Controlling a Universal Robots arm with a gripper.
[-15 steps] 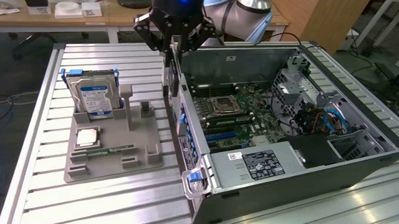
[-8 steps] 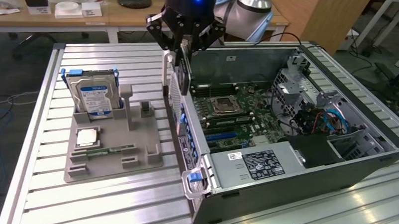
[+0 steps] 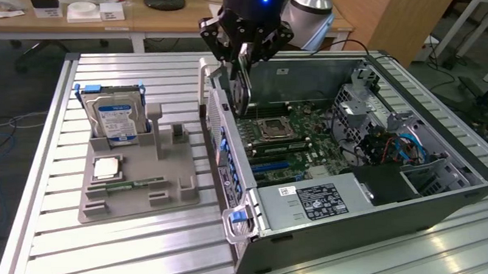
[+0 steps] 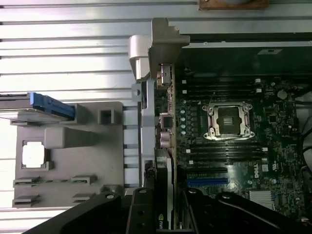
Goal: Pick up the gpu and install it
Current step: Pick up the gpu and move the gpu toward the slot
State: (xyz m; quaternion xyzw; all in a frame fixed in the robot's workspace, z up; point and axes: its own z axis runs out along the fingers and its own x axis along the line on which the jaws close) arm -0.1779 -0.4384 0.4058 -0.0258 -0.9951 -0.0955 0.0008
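The gpu (image 3: pixel 243 93) hangs on edge as a thin dark card above the rear wall of the open computer case (image 3: pixel 436 198), over the motherboard's left side. My gripper (image 3: pixel 245 56) is shut on the card's upper edge. In the wrist view the gpu (image 4: pixel 166 146) runs edge-on away from my gripper (image 4: pixel 165 210), with its silvery end bracket (image 4: pixel 165 34) at the far end. It lines up along the case's rear wall, beside the motherboard (image 4: pixel 243 146) and its blue slot (image 4: pixel 207 181).
A grey fixture tray (image 3: pixel 136 200) at the exterior view's left holds a silver hard drive with blue label (image 3: pixel 116 119), a processor chip (image 3: pixel 105 167) and a green memory stick (image 3: pixel 133 183). The case has a CPU socket (image 3: pixel 270 129), a power supply (image 3: pixel 323 201) and drive cages (image 3: pixel 375 117).
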